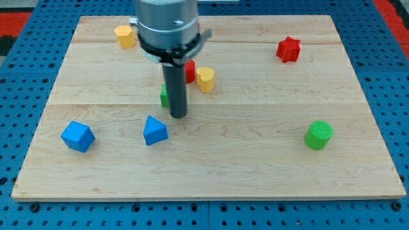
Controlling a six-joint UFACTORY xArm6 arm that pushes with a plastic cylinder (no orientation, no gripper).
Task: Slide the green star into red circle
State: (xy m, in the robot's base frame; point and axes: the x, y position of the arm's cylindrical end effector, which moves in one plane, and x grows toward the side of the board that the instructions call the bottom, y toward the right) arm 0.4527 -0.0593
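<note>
My tip [178, 115] rests on the wooden board at centre left. The green star [164, 96] is mostly hidden behind the rod; only a green sliver shows at the rod's left side. The red circle [190, 71] is partly hidden by the rod too, just above and right of the star, with a small gap between them as far as I can tell. The tip sits just below and right of the green star.
A yellow block [205, 79] touches the red circle's right side. A blue triangular block [154, 130] lies just below left of the tip. A blue cube [78, 136], yellow block [124, 36], red star [288, 49] and green cylinder [318, 135] are scattered around.
</note>
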